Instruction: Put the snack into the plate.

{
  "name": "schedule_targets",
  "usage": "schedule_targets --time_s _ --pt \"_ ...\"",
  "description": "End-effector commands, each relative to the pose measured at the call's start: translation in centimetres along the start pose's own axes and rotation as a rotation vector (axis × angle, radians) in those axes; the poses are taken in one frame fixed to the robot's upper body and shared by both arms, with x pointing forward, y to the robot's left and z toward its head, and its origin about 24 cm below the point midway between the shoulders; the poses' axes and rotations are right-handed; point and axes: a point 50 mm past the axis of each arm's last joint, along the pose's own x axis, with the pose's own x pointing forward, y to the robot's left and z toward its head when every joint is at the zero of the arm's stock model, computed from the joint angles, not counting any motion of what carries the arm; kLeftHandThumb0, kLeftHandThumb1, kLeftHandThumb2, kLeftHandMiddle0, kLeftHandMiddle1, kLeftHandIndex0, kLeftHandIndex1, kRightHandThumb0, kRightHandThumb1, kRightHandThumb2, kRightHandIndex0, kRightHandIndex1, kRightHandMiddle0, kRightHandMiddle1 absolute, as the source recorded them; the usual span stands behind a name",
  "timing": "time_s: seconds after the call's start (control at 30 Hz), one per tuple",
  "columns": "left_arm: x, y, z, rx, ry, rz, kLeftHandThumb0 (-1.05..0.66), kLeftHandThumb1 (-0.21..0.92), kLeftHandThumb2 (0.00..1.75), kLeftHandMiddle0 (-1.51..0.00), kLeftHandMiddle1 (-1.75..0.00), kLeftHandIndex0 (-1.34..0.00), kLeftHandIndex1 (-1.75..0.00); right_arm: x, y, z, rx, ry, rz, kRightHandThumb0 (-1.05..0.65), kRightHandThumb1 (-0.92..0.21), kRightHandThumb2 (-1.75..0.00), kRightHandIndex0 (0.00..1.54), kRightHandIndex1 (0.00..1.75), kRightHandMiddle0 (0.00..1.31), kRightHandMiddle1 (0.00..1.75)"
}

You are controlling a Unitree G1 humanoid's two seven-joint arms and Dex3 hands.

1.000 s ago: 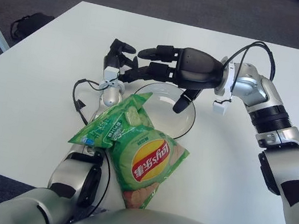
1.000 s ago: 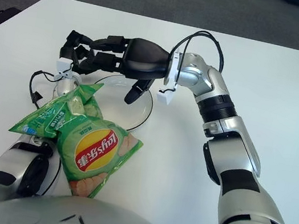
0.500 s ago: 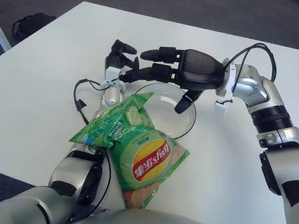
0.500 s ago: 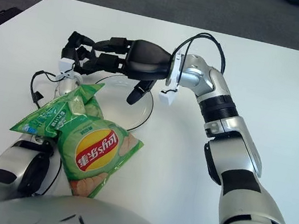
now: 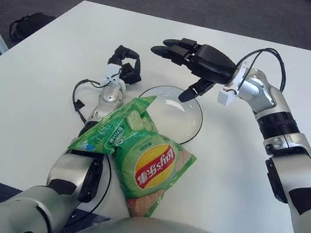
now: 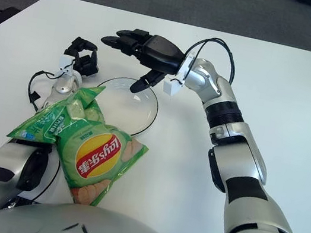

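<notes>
Compared with half a second back: right hand (image 5: pixel 193 57) lifted and drawn toward twelve o'clock, fingers now spread and empty above the far rim of the plate (image 5: pixel 193 126), thumb dipping toward the glass. Previously lower and closer to the left hand (image 5: pixel 124 70), almost meeting it at the plate's ten o'clock edge; now clearly apart from it. Left hand also shifted slightly, fingers curled inward on nothing, showing just beyond the plate's ten o'clock side, forearm running back toward six o'clock.

Snack (image 5: pixel 144 163) unmoved: green crisp bag lying at the plate's seven o'clock, draped over the left forearm, top corner overlapping the near rim of the plate but bulk of the bag outside it. Not yet in the plate, by this reading; neither hand gripping it.

Meaning for the task, as a judgement: looks like a reach abandoned or reset rather than a grasp made, so pickup still ahead; bag resting on the left arm likely awkward to free without sliding it.

Writing: red and yellow Lay's roundel on the bag front, upside down from this viewpoint, with Chinese characters across it; smaller print on the green too fine to read
</notes>
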Motion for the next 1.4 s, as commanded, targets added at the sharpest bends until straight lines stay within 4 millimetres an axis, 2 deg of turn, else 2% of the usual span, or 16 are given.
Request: schedule_targets --time_s 0.0,0.6,0.8,0.9,1.07,1.37 --pt "0.5 -0.3 0.9 -0.002 -0.016 -0.001 -0.41 0.54 1.04 -1.14 -1.75 -0.44 -1.75 -0.2 -1.0 -0.2 0.004 0.015 0.004 -0.87 -0.92 -0.33 0.14 0.02 0.0 0.02" --pt "0.6 -0.6 1.3 -0.021 -0.009 0.002 -0.41 0.55 1.02 -1.21 -1.75 -0.43 -1.75 -0.2 -2.1 -0.2 -0.008 0.006 0.038 -0.95 -0.92 -0.36 0.13 0.01 0.0 0.0" --pt "0.6 -0.4 1.4 -0.006 -0.011 0.009 -0.41 0.55 1.02 -1.22 -1.75 -0.43 -1.75 -0.1 -1.9 -0.3 0.008 -0.002 0.03 -0.96 -0.92 -0.37 0.14 0.01 0.02 0.01" --pt "0.6 -0.2 1.4 0.003 -0.017 0.022 -0.41 0.55 1.02 -1.22 -1.75 -0.43 -1.75 0.0 -1.8 -0.2 0.004 -0.013 -0.003 -0.96 -0.92 -0.36 0.14 0.02 0.03 0.03" --pt "0.6 0.2 1.4 0.007 -0.018 0.037 -0.42 0.53 1.05 -1.23 -1.75 -0.45 -1.75 0.0 -1.8 0.3 -0.037 -0.038 -0.034 -0.98 -0.92 -0.39 0.18 0.03 0.0 0.15" --pt "0.4 1.2 1.4 -0.013 -0.025 0.059 -0.41 0.55 1.02 -1.21 -1.75 -0.43 -1.75 0.2 -1.9 0.7 -0.093 -0.099 -0.042 -0.97 -0.92 -0.39 0.19 0.03 0.0 0.16"
